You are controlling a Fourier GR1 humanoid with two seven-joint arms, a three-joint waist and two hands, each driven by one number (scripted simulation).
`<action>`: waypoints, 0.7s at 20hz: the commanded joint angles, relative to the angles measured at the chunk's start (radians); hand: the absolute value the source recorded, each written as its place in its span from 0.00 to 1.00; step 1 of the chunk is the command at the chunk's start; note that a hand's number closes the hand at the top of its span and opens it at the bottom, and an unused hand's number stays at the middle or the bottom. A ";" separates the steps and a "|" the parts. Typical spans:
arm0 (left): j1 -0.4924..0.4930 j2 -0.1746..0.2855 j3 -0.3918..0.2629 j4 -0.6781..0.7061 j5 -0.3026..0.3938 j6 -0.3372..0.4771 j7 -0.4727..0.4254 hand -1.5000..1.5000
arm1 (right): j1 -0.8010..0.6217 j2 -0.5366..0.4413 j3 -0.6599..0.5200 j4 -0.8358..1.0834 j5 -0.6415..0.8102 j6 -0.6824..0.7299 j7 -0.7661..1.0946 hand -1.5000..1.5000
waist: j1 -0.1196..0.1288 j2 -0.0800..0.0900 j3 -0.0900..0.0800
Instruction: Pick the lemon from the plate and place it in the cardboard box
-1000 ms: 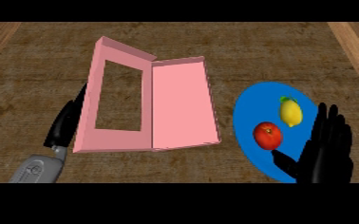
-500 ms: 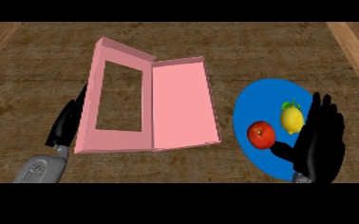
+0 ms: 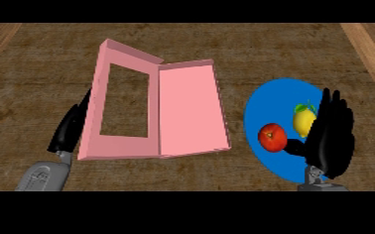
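Observation:
A yellow lemon (image 3: pixel 303 120) lies on a blue plate (image 3: pixel 267 103) at the right, with a red fruit (image 3: pixel 273 137) beside it on the left. My right hand (image 3: pixel 331 138) stands open over the plate's right part, its straight fingers right of the lemon and partly hiding it, its thumb reaching to the red fruit's right side. An open pink cardboard box (image 3: pixel 189 110) sits at the centre, its lid (image 3: pixel 121 104) folded out to the left. My left hand (image 3: pixel 72 126) rests open at the lid's left edge.
The wooden counter (image 3: pixel 183 42) stretches behind and around the box. A lighter wooden strip (image 3: pixel 360 37) runs along the far right edge.
My right hand has moved left over the plate, closer to the lemon, now covering its right side. The lemon and red fruit have shifted slightly. The left hand and box stay still.

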 commanded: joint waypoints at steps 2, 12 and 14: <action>0.001 0.014 0.042 -0.057 0.006 -0.036 0.042 0.50 | -0.033 -0.034 -0.068 0.135 -0.067 -0.072 -0.063 0.00 | 0.003 0.004 0.005; 0.001 -0.063 0.037 -0.040 -0.062 -0.014 0.042 0.50 | -0.131 -0.038 -0.090 0.240 -0.098 -0.074 -0.074 0.00 | 0.002 0.005 0.005; 0.000 -0.081 0.026 -0.026 -0.078 -0.012 0.033 0.50 | -0.105 0.010 -0.043 0.269 -0.058 -0.147 -0.076 1.00 | 0.002 0.005 0.005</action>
